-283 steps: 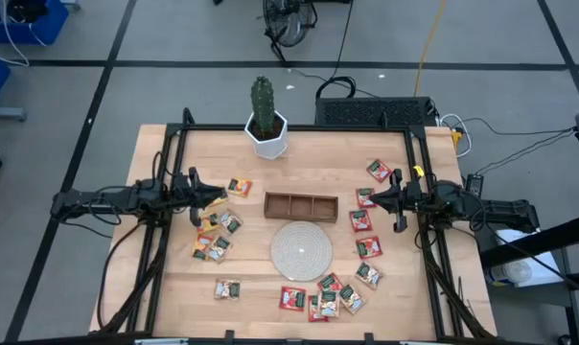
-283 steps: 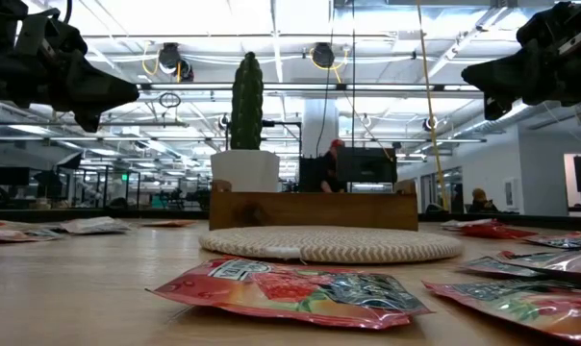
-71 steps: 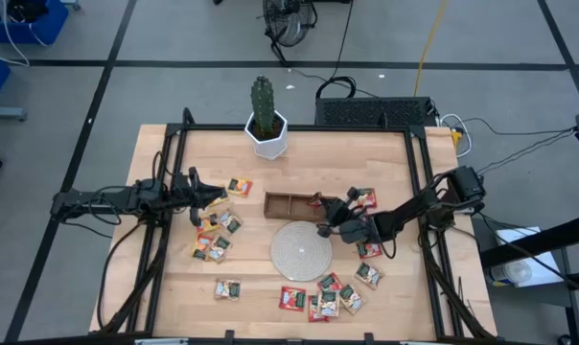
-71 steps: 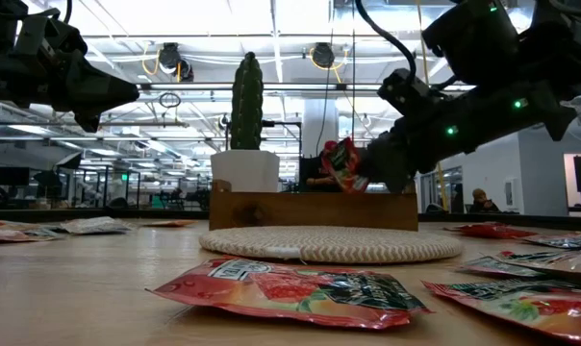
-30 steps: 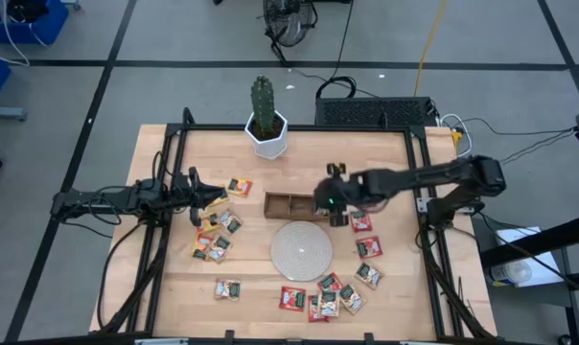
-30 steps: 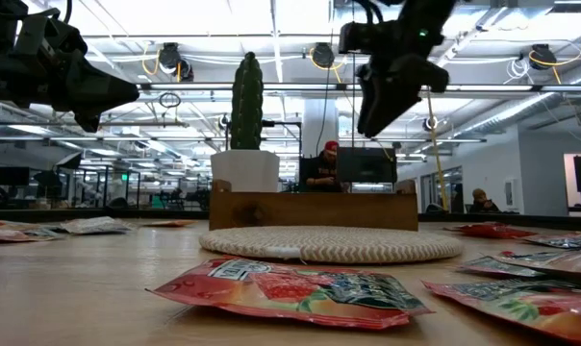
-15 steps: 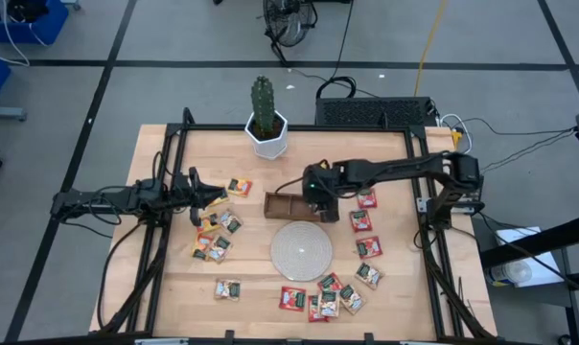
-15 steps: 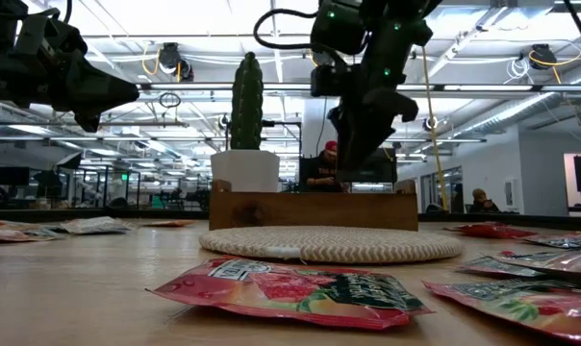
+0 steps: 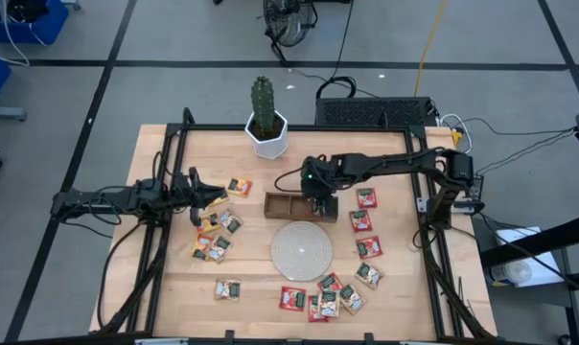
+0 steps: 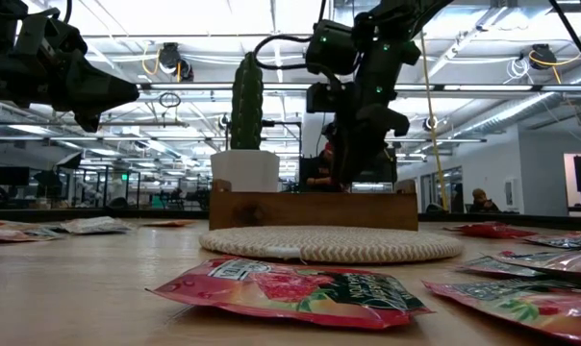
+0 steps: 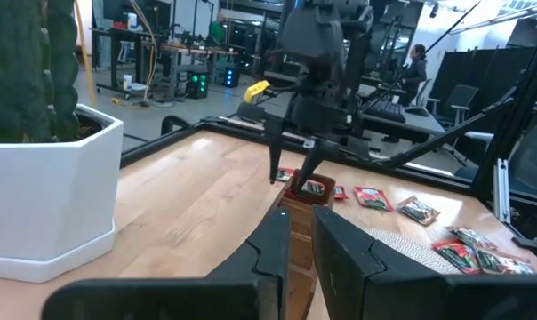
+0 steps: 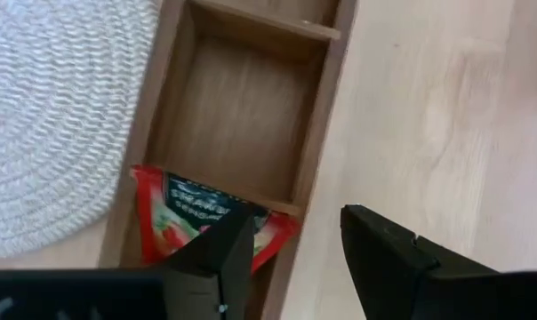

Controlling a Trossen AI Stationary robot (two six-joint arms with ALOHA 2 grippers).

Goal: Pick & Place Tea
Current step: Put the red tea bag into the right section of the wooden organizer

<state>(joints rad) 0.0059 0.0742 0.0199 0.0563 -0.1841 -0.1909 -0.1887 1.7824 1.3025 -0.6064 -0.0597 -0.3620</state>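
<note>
- Over the right end of the wooden tray (image 9: 300, 205) sits my right tool (image 9: 321, 204); a second ago it was further right and higher, with a red sachet carried in from the right-hand pile shortly before that.
- Its jaws now stand apart with nothing between them, and a red tea sachet (image 12: 202, 228) lies in the tray's end compartment below, leaning on the divider. I judge the drop as just made, so one sachet is placed and the arm is free to lift away.
- Next along, the middle compartment (image 12: 235, 118) shows bare wood; I cannot see into the far one properly.
- My left tool (image 9: 219, 195) waits at the counter's left edge, unchanged throughout, jaws narrow with only a slit between them and nothing in them.
- Most of the tea is still loose on the counter (image 9: 174, 297): a cluster by the left tool (image 9: 216, 233), a string down the right side (image 9: 362, 222), and more in front of the round woven mat (image 9: 301, 251).
- Nothing lies on that mat.
- Behind the tray, the cactus pot (image 9: 266, 135) stands well apart from the work.
</note>
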